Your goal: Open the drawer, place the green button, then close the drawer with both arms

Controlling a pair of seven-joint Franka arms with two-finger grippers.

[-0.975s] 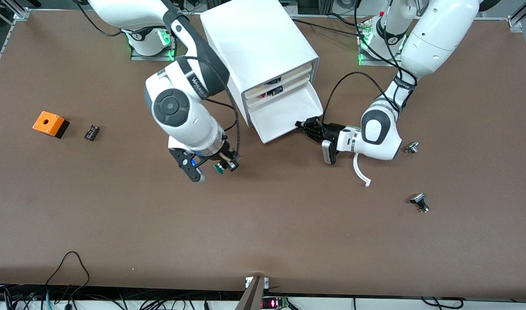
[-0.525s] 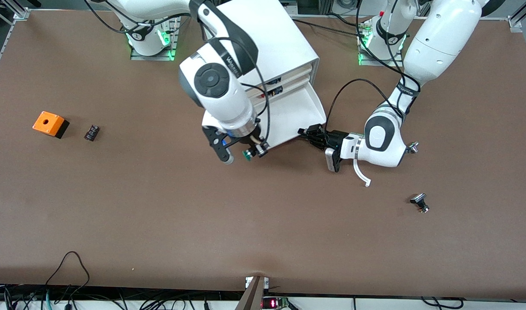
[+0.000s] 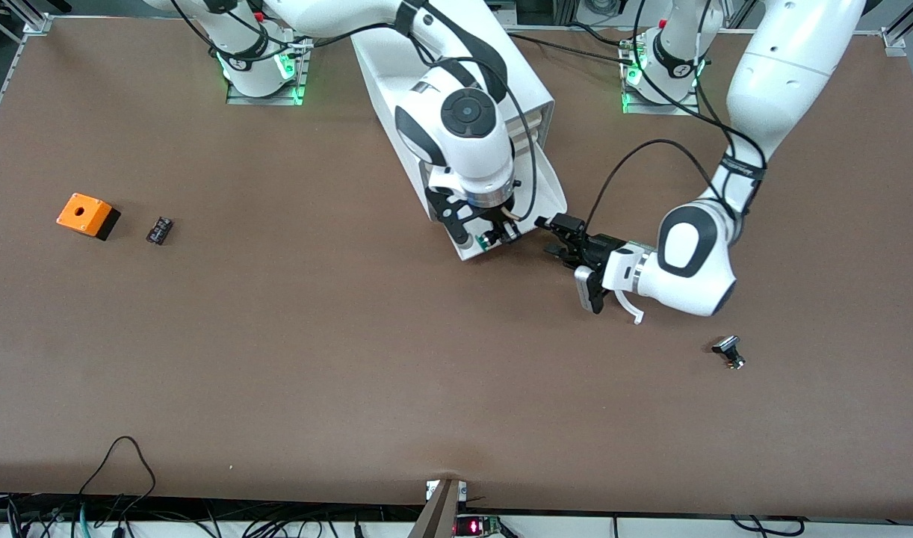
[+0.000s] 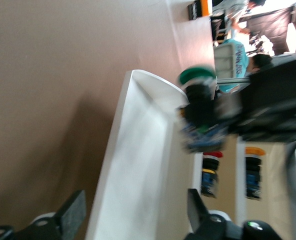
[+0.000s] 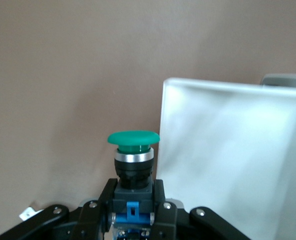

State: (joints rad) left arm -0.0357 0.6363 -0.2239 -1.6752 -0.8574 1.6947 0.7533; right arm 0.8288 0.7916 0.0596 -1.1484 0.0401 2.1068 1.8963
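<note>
The drawer [image 3: 548,188] stands pulled out of the white cabinet [image 3: 520,78], a shallow white tray. My right gripper [image 3: 495,236] hangs over the drawer's front corner, shut on the button [image 3: 489,240]. In the right wrist view the button [image 5: 133,150] stands upright in the right gripper [image 5: 133,200], green cap up, beside the drawer [image 5: 227,150]. My left gripper [image 3: 555,235] is open just off the drawer's front, toward the left arm's end. In the left wrist view the drawer's front wall [image 4: 138,165] shows between the left gripper's [image 4: 134,211] wide-apart fingers [image 4: 73,215], untouched, with the button [image 4: 197,77] above it.
An orange box [image 3: 87,215] and a small black part [image 3: 159,229] lie toward the right arm's end. A silver-black knob [image 3: 728,351] lies nearer the front camera than the left arm. Upper drawers hold small parts [image 4: 210,175].
The right arm carried the button from over the bare table to the drawer's front corner. The left gripper opened, let go of the drawer front and drew back a little.
</note>
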